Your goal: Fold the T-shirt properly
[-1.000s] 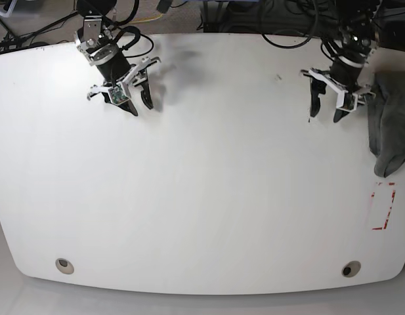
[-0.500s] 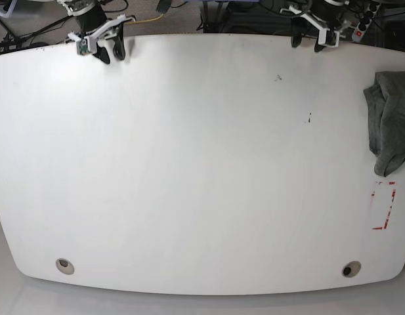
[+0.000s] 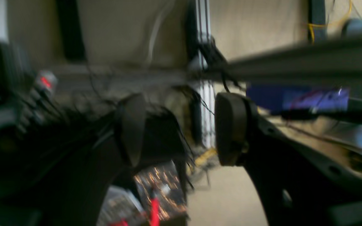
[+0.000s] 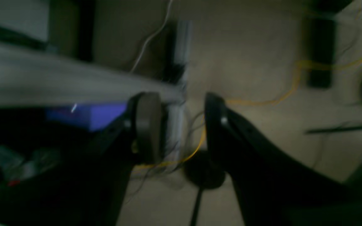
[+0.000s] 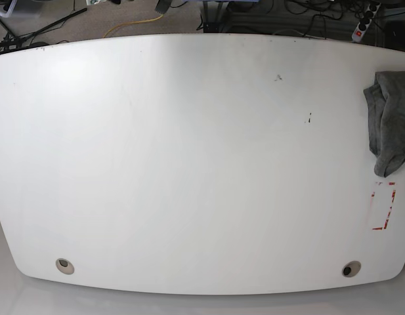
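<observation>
While both my arms sit off the wide white oval table [image 5: 189, 164], nothing is folded yet. Crumpled heather-grey cotton T-shirt [image 5: 389, 121] bunched at the table's edge on my left side, partly out of frame. My left gripper [image 3: 181, 128]: jaws spread, empty. My right gripper [image 4: 181, 125]: jaws parted, narrower, empty. Next, I judge: drag the shirt to centre and flatten it before any fold.
</observation>
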